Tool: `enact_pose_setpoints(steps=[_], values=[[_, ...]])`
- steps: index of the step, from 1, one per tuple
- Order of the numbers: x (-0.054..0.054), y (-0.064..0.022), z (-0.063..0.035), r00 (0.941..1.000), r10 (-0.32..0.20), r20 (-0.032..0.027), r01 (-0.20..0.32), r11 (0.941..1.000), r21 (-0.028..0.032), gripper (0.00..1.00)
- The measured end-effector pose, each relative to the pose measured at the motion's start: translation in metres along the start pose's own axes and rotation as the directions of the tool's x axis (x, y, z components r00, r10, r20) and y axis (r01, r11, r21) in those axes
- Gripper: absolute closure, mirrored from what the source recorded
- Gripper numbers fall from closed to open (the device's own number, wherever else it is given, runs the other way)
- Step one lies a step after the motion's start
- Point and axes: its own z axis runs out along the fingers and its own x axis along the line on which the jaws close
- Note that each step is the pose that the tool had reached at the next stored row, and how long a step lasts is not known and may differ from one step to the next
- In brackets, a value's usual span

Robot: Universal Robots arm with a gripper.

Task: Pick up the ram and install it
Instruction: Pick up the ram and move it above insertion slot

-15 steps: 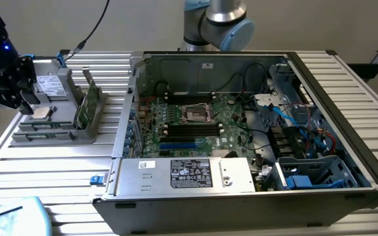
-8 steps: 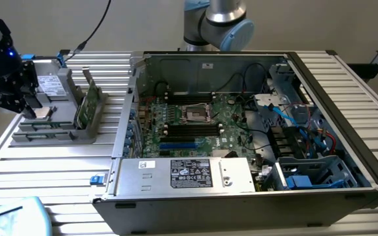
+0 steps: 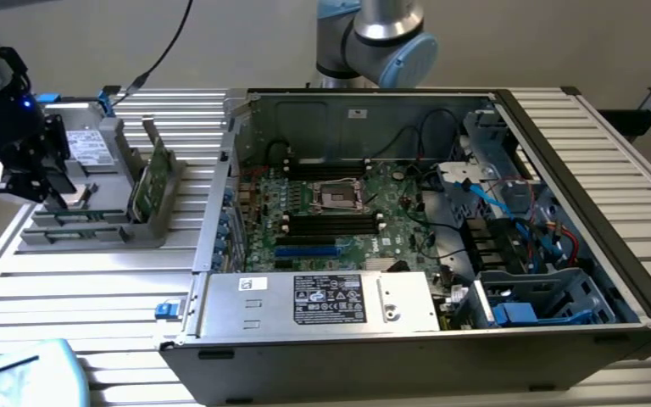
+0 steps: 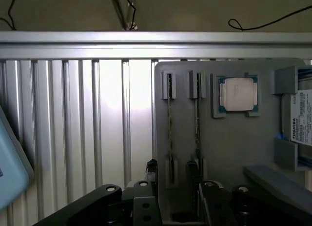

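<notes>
Gripper [image 3: 30, 180] hangs at the exterior view's left, over the side of the grey holder [image 3: 88, 229] that faces that way; the holder sits on the slatted table [image 3: 99, 288]. Jaws look parted with nothing between them, though the wrist view is dim there, so not certain. Ram [image 3: 150, 176] stands on edge in a holder slot, green, not yet picked up. In the wrist view the ram [image 4: 169, 121] is edge-on, roughly in line with the gripper [image 4: 171, 194]; second stick [image 4: 197, 121] is in the slot just beside it; processor chip [image 4: 238, 94] sits in its own pocket next over; drive [image 4: 302, 118] beyond that. Open computer case [image 3: 416, 365] stands beside the holder, motherboard [image 3: 348, 229] exposed.
</notes>
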Motion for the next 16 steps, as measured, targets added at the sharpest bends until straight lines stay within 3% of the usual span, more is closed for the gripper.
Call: enact_pose_setpoints(steps=[16], values=[[0.001, 0.0033, 0.0262, 1.0, -0.006, -0.0001, 0.006, 1.0, -0.0004, 0.63]])
